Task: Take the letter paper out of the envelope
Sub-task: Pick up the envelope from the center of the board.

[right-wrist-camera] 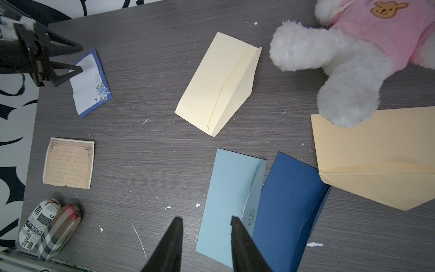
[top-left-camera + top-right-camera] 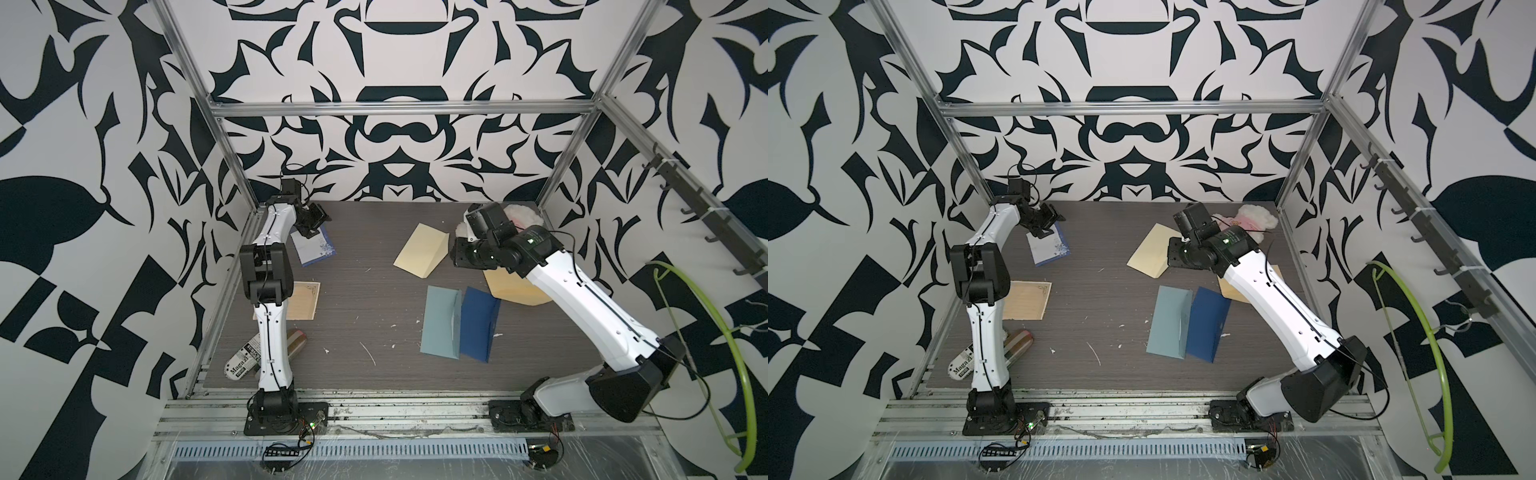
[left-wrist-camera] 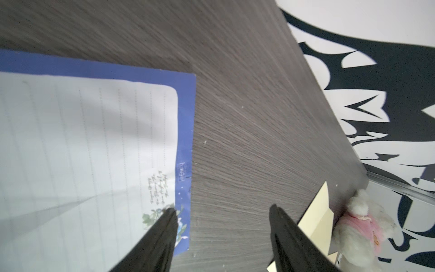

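- At ten o'clock on the table (image 2: 374, 353), the blue-bordered letter paper (image 3: 94, 141) lies flat, outside every envelope. The left gripper (image 3: 223, 209) hangs over its corner, jaws apart and grasping nothing. This looks like a drop spot kept clear of the envelopes.
- Near three o'clock, the right gripper (image 1: 208, 218) hovers spread and empty above the light blue envelope (image 1: 230, 188), probably the next target.
- Envelopes, four: light blue, cream envelope (image 1: 211, 87), dark blue envelope (image 1: 289, 207), tan envelope (image 1: 376, 160).
- Loose sheets, two, counting the brown lined sheet (image 1: 68, 162).
- Pouches, two: newsprint pouch (image 1: 35, 226), plaid pouch (image 1: 61, 228).
- One plush toy (image 1: 341, 58).
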Tool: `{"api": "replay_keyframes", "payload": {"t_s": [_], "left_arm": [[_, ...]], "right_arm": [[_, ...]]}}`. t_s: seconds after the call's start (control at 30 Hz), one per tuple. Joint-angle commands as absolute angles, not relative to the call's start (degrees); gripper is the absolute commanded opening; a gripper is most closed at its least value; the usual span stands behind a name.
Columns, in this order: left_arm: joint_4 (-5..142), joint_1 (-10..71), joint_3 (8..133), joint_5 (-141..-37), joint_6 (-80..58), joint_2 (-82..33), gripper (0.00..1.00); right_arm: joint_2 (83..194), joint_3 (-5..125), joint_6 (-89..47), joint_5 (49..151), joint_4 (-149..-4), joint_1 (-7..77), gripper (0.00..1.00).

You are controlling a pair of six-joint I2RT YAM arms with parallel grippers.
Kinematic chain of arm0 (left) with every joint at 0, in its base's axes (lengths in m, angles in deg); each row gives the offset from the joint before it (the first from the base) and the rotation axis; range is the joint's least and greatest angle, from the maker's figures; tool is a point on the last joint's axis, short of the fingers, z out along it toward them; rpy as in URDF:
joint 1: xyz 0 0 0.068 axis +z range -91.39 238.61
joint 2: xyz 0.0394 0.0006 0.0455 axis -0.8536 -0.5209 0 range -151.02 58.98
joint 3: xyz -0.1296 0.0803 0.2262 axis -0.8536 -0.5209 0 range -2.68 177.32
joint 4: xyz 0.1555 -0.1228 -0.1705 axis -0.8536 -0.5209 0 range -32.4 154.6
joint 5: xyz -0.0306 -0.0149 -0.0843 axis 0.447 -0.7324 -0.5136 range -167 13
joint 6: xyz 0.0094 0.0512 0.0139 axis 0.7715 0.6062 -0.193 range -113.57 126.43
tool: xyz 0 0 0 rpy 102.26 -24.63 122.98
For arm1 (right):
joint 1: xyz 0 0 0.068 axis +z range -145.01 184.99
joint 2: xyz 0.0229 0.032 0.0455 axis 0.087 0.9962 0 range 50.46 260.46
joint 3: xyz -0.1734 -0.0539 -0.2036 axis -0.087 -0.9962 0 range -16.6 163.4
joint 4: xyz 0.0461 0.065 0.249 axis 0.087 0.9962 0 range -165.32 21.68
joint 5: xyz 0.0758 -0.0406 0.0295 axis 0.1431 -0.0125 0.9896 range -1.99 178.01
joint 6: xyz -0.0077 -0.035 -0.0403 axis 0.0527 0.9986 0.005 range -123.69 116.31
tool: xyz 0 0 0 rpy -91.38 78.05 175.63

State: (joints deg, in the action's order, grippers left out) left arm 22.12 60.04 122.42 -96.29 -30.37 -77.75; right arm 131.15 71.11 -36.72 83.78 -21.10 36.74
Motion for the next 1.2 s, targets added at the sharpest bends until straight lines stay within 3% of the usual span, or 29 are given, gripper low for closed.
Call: {"api": "replay_keyframes", "payload": {"t_s": [0.0, 0.4, 0.67, 1.17], "left_arm": [[22.61, 59.91, 121.18, -95.51, -30.84, -73.5, 0.67], [22.91, 57.32, 114.32, -96.5, -29.27, -64.1, 0.65], [23.06, 52.56, 103.19, -98.11, -27.98, -54.42, 0.64], [29.89, 31.57, 76.92, -97.41, -35.96, -39.04, 0.6]], "right_arm": [[128.77, 69.95, -37.99, 82.36, -22.78, 36.9, 0.36], [125.1, 62.78, -41.74, 80.22, -24.13, 36.96, 0.36], [124.98, 57.68, -42.87, 78.24, -21.65, 36.84, 0.37], [132.98, 48.03, -43.84, 81.47, -26.19, 37.1, 0.54]]}}
